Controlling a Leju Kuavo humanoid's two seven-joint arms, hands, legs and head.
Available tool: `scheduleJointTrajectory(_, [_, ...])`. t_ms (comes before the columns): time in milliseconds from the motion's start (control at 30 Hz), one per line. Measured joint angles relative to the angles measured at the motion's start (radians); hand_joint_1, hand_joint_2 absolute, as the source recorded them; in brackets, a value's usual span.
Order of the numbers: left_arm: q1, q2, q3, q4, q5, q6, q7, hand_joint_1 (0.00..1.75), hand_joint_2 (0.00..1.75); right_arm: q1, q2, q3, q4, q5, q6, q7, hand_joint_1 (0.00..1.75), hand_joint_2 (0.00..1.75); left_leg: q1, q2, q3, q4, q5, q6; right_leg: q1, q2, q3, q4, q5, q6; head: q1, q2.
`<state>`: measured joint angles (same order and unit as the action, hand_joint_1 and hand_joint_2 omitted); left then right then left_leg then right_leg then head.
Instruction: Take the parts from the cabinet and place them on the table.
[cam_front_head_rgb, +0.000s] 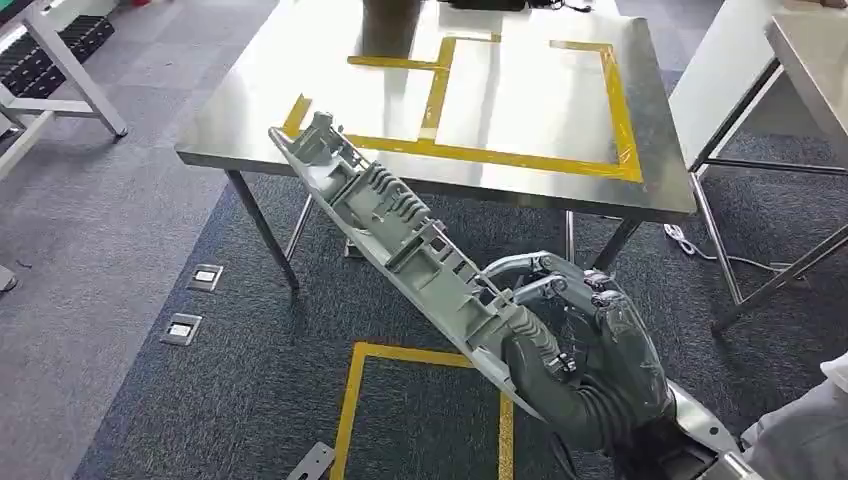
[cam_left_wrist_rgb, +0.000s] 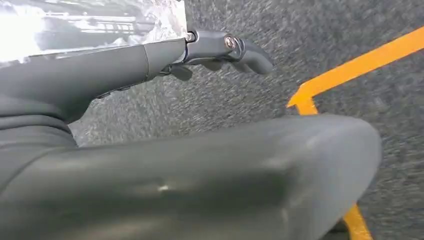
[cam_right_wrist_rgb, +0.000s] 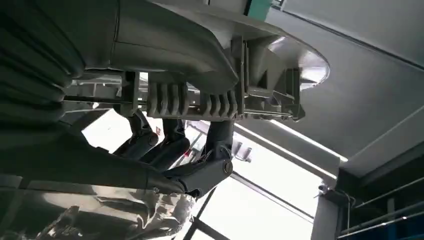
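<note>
Right hand (cam_front_head_rgb: 575, 335): fingers (cam_front_head_rgb: 545, 268) curled over the far edge of the part, thick grey thumb wrapped across its near face; the part is clamped between them. The right wrist view shows the same hold, dark fingers (cam_right_wrist_rgb: 200, 170) hooked beneath the ribbed underside of the part.

Part (cam_front_head_rgb: 400, 225): long, narrow grey moulded plastic piece with ribs, clips and pockets along its length. Long axis runs diagonally in the head view, from the hand at lower right up to the upper left. Held near its lower end; most of its length projects past the fingers. Far tip points at the near left corner of the table and overlaps the table edge in the head view; whether it touches cannot be told. The rest hangs above the carpet.

Table (cam_front_head_rgb: 300, 60): steel top, marked with yellow tape rectangles (cam_front_head_rgb: 620, 110).

Left hand (cam_left_wrist_rgb: 220, 47): fingers stretched apart over grey carpet (cam_left_wrist_rgb: 240, 95) beside a yellow floor line (cam_left_wrist_rgb: 350, 65), holding nothing.
</note>
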<state>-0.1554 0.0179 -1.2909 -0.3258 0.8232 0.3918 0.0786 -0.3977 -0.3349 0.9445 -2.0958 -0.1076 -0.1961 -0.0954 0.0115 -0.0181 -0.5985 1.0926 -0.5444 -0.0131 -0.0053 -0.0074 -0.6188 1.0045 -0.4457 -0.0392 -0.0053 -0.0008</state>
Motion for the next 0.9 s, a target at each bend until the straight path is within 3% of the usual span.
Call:
scheduleJointTrajectory(67, [0.001,0.000,0.000,0.000,0.000,0.000,0.000,0.00,1.75,0.001,0.000,0.000,0.001,0.000,-0.001,0.001,1.75,1.75,0.003,0.001,-0.074,0.157,-0.063,-0.008,-0.001,-0.001,0.006,0.000,-0.005,-0.004,-0.006,0.000])
scheduleJointTrajectory(100, [0.003,0.000,0.000,0.001,0.000,-0.001,0.000,0.00,1.75,0.002,0.000,0.000,0.001,0.000,-0.001,0.000,1.75,1.75,0.004,0.001,-0.106,0.215,-0.076,-0.014,-0.001,-0.001,0.009,0.002,-0.008,-0.004,-0.006,0.000])
scheduleJointTrajectory(133, [0.005,0.000,0.000,0.002,-0.001,0.000,0.000,0.00,1.75,0.003,0.000,0.000,0.001,-0.001,-0.001,0.000,1.75,1.75,0.005,0.001,-0.117,0.223,-0.063,-0.018,-0.002,-0.001,0.011,0.004,-0.013,-0.002,-0.007,0.000])
scheduleJointTrajectory(167, [0.004,0.001,0.000,0.002,-0.001,0.000,0.001,0.00,1.75,0.003,0.000,0.000,0.001,-0.002,-0.001,0.001,1.75,1.75,0.008,0.002,-0.107,0.191,-0.025,-0.023,-0.004,0.001,0.015,0.008,-0.018,0.001,-0.009,0.000])
scheduleJointTrajectory(233, [0.003,0.002,0.000,0.002,-0.002,0.000,0.001,0.00,1.75,0.003,0.000,0.000,0.001,-0.002,-0.001,0.001,1.75,1.75,0.012,0.006,-0.044,0.038,0.076,-0.028,-0.010,0.001,0.028,0.018,-0.032,0.011,-0.010,0.000])
scheduleJointTrajectory(267, [0.004,0.002,0.000,0.002,-0.003,-0.001,0.001,0.00,1.75,0.003,0.000,0.000,0.001,-0.002,-0.001,0.001,1.75,1.75,0.014,0.009,-0.021,-0.019,0.093,-0.031,-0.010,0.001,0.030,0.022,-0.040,0.019,-0.013,0.000])
scheduleJointTrajectory(300, [0.004,0.001,0.000,0.002,-0.003,-0.002,0.001,0.00,1.75,0.003,0.000,0.000,0.001,-0.002,-0.002,0.000,1.75,1.75,0.008,0.009,-0.016,-0.030,0.086,-0.026,-0.002,0.003,0.025,0.032,-0.043,0.025,-0.018,0.000])
scheduleJointTrajectory(333, [0.002,0.001,0.000,0.002,-0.003,-0.002,0.001,0.00,1.75,0.003,0.000,0.000,0.000,-0.002,-0.002,0.000,1.75,1.75,0.009,0.009,-0.005,-0.045,0.067,-0.009,-0.002,0.003,0.015,0.034,-0.041,0.030,-0.019,0.000])
scheduleJointTrajectory(400, [0.006,0.001,0.000,0.002,-0.004,-0.003,0.002,0.00,1.75,0.005,0.000,0.000,0.000,-0.003,-0.003,0.000,1.75,1.75,0.005,0.006,-0.013,-0.042,0.068,0.003,-0.003,0.000,0.015,0.027,-0.037,0.037,-0.013,0.000])
scheduleJointTrajectory(467, [0.006,0.002,0.000,0.002,-0.006,0.000,0.002,0.00,1.75,0.004,-0.001,-0.001,0.000,-0.002,-0.003,0.000,1.75,1.75,0.012,0.006,-0.007,-0.050,0.071,0.016,-0.005,0.000,0.011,0.044,-0.054,0.047,-0.011,0.000])
scheduleJointTrajectory(500, [0.004,0.002,0.000,0.002,-0.006,0.000,0.002,0.00,1.75,0.002,-0.002,-0.001,0.000,-0.003,-0.003,0.000,1.75,1.75,0.012,0.006,-0.007,-0.050,0.070,0.024,-0.006,0.000,-0.013,0.089,-0.076,0.050,-0.005,0.000])
scheduleJointTrajectory(567, [0.002,0.002,0.000,0.002,-0.006,-0.001,0.002,0.00,1.75,0.004,-0.002,-0.001,0.000,-0.002,-0.004,0.000,1.75,1.75,0.010,0.006,-0.006,-0.050,0.066,0.031,-0.006,0.001,-0.098,0.244,-0.138,0.053,0.005,0.000])
scheduleJointTrajectory(600, [0.003,0.002,0.000,0.002,-0.006,-0.001,0.002,0.00,1.75,0.005,-0.002,-0.001,0.000,-0.002,-0.004,0.000,1.75,1.75,0.008,0.006,-0.006,-0.050,0.065,0.033,-0.006,0.001,-0.139,0.309,-0.155,0.054,0.006,0.000])
scheduleJointTrajectory(633, [0.003,0.002,0.000,0.002,-0.006,-0.001,0.002,0.00,1.75,0.005,-0.002,-0.001,0.000,-0.002,-0.004,0.000,1.75,1.75,0.006,0.006,-0.003,-0.050,0.063,0.036,-0.006,0.001,-0.162,0.339,-0.149,0.052,0.007,0.000])
scheduleJointTrajectory(667, [0.003,0.002,0.000,0.002,-0.006,-0.001,0.002,0.00,1.75,0.006,-0.003,-0.001,0.000,-0.002,-0.004,0.000,1.75,1.75,0.004,0.005,0.001,-0.050,0.061,0.037,-0.005,0.001,-0.161,0.318,-0.117,0.048,0.008,0.000])
scheduleJointTrajectory(700, [0.003,0.002,0.000,0.003,-0.007,-0.001,0.002,0.00,1.75,0.006,-0.003,-0.001,0.000,-0.002,-0.004,0.000,1.75,1.75,0.001,0.002,0.006,-0.050,0.057,0.037,-0.004,0.001,-0.140,0.260,-0.072,0.041,0.008,0.000])
scheduleJointTrajectory(767, [0.003,0.001,0.000,0.002,-0.008,-0.001,0.002,0.00,1.75,0.006,-0.003,-0.001,0.000,-0.002,-0.004,0.000,1.75,1.75,-0.001,-0.001,0.020,-0.050,0.048,0.034,0.007,0.003,-0.062,0.076,0.028,0.017,0.008,0.000])
scheduleJointTrajectory(800, [0.003,-0.002,0.000,0.002,-0.009,-0.001,0.002,0.00,1.75,0.005,-0.004,-0.001,0.000,-0.003,-0.004,0.000,1.75,1.75,-0.006,-0.001,0.019,-0.051,0.044,0.029,0.013,0.004,-0.044,0.058,0.011,0.007,0.006,0.000])
scheduleJointTrajectory(900, [0.003,-0.002,0.000,0.002,-0.010,-0.005,0.005,0.00,1.75,0.004,-0.005,-0.001,0.000,-0.003,-0.004,-0.001,1.75,1.75,0.001,0.001,0.020,-0.055,0.042,0.012,0.018,0.007,-0.040,0.039,0.003,0.000,0.012,0.000])
